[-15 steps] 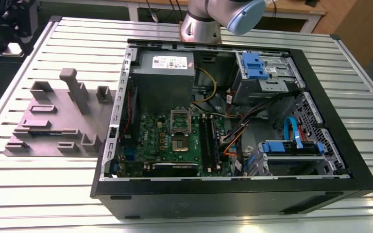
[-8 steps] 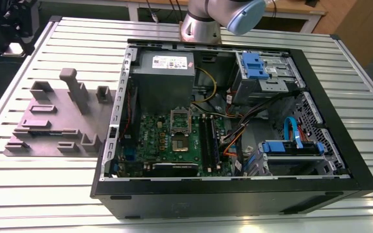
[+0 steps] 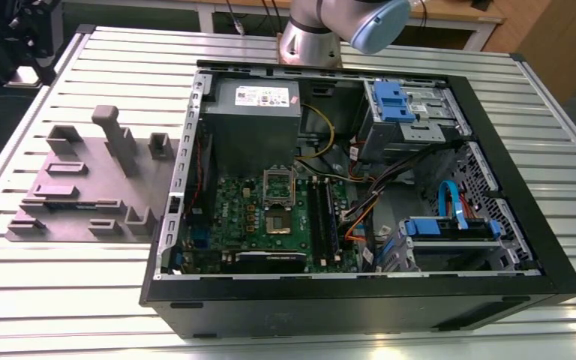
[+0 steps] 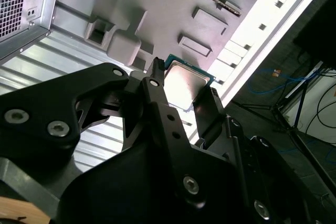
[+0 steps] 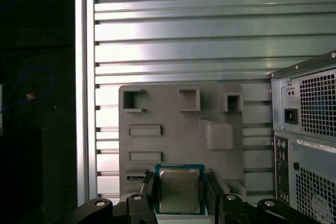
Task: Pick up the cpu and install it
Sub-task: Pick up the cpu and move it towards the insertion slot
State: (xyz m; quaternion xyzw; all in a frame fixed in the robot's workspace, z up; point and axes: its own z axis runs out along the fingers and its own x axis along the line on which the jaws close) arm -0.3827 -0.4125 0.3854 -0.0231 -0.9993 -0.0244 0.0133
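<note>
**Cpu [image 4: 188, 85] gripped in the pincer [image 4: 184, 80]**

Exterior view: an open case [image 3: 368, 300] lies on the table [image 3: 118, 45], with a grey tray [image 3: 78, 187] beside it on the exterior view's left.
Second wrist view: the pincer is clamped on the cpu, tray behind it.
First wrist view: black fingers [image 5: 149, 195] touch two cpu sides.

Cpu [image 5: 179, 191] top: silver metal, slight sheen. Fixture block [image 5: 173, 114]: matt grey, probably plastic. Table [image 5: 184, 35]: ribbed bare metal.
</note>
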